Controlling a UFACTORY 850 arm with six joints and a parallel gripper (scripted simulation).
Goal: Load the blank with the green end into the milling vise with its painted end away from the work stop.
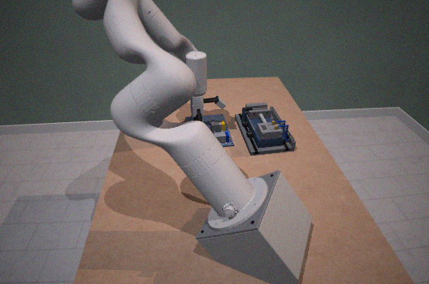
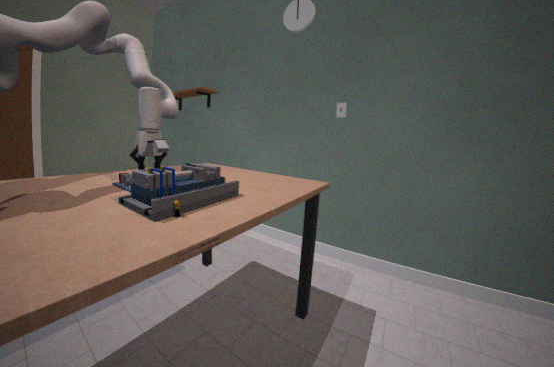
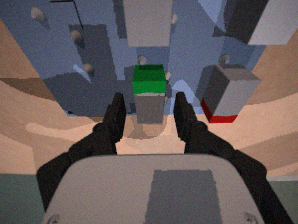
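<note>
Top view: the smooth white arm [image 1: 155,90] bends over a matte tan table [image 1: 321,179] from a grey box-shaped pedestal [image 1: 288,210]. Its wrist points straight down over the blue infeed plate [image 1: 229,141], where a grey rectangular blank with a yellow end [image 1: 223,124] shows beside the arm. To the right, well apart from the plate's blanks, sits the milling vise [image 1: 265,126] on its dark raised plate, with blue hoses [image 1: 284,126] at 1 end block.

Exterior view: the gripper [image 2: 148,158] hangs just above the infeed plate, its 2 dark fingers [image 2: 135,157] spread apart and holding nothing. The vise's grey steel blocks and blue hoses stand in front of it on the table, which rests on slim black legs.

Wrist view: the 2 black fingers straddle the green-ended blank [image 3: 149,95], a grey square-section bar lying on the blue infeed plate, with gaps on both sides. A red-ended blank [image 3: 225,97] lies askew to its right, near the plate's edge.
</note>
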